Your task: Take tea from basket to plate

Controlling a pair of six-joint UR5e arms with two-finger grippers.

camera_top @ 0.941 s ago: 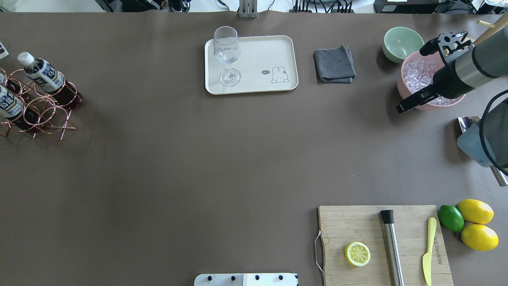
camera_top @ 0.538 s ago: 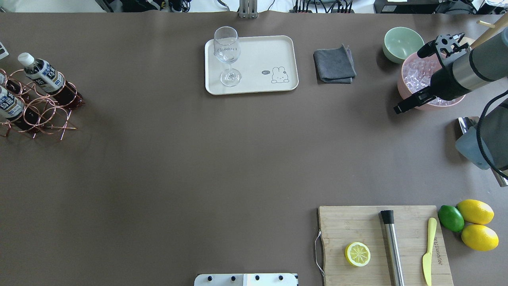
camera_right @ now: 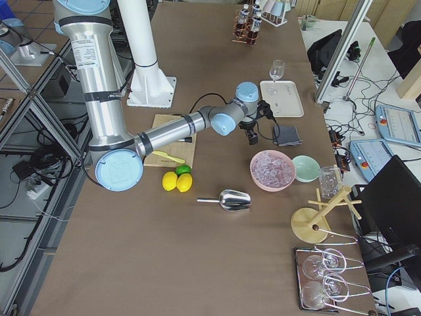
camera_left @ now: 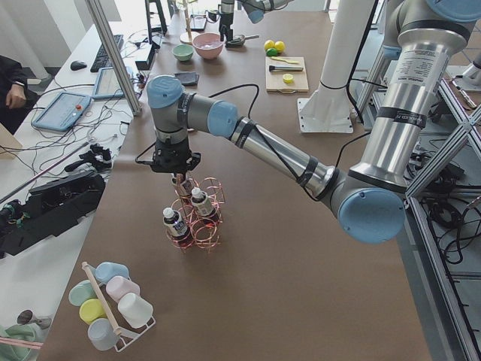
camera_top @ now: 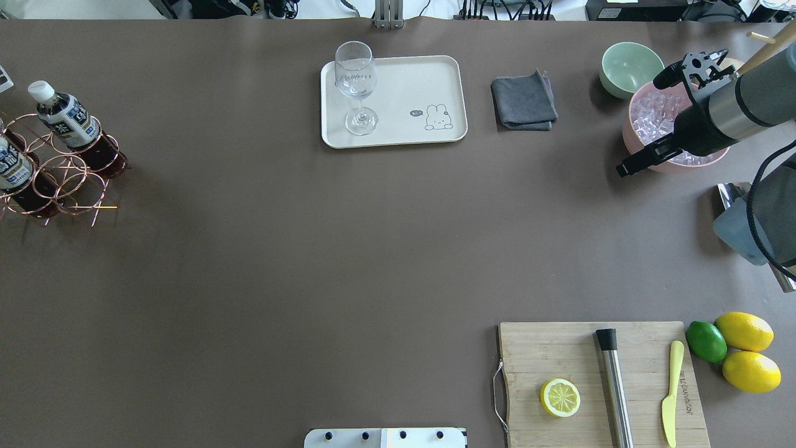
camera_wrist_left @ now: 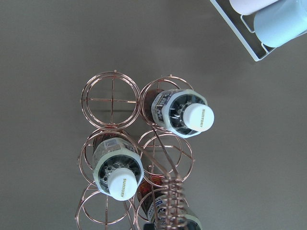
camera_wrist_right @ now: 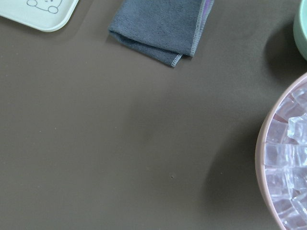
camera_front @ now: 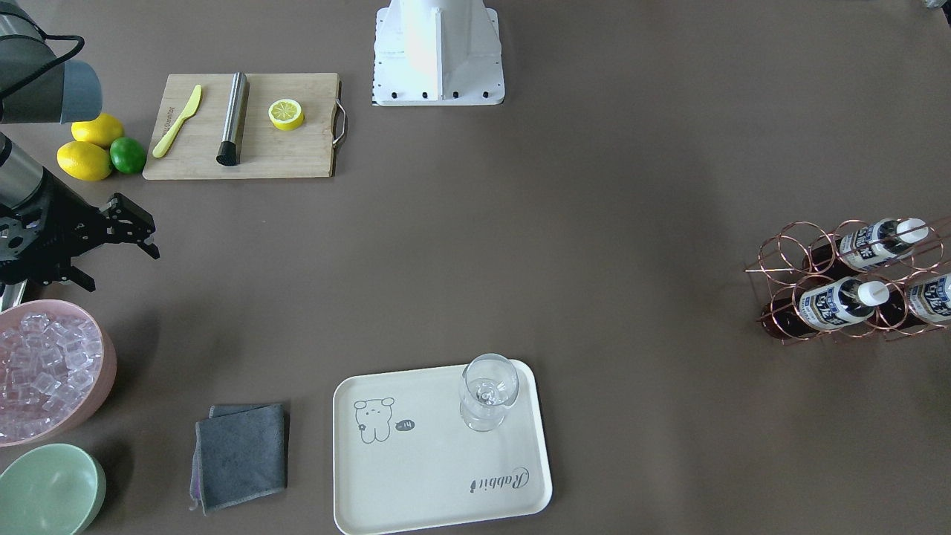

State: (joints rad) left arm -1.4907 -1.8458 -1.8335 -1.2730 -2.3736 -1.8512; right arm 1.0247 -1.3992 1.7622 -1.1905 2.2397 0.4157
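Tea (camera_wrist_left: 183, 116) upright in a basket (camera_wrist_left: 113, 99) ring, two matching bottles (camera_wrist_left: 119, 175) in rings alongside, coiled handle (camera_wrist_left: 171, 201) rising among them, your left end effector (camera_left: 174, 162) just above the basket, its grip you cannot tell, plate (camera_top: 404, 81) with glass (camera_top: 356, 81) well apart from the basket, right end effector (camera_top: 628, 167) farther across the counter, grip open.

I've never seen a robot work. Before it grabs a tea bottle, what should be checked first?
1. Three tea bottles stand upright in the basket: ok.
2. The left end effector hangs right above the basket: ok.
3. Left end effector open: cannot tell.
4. The handle crosses above one bottle, and the other two caps are bare: not ok for that one.
5. Room on the plate, with only a glass near one corner: ok.
6. The right arm is by the ice bowl, away from the plate: ok.
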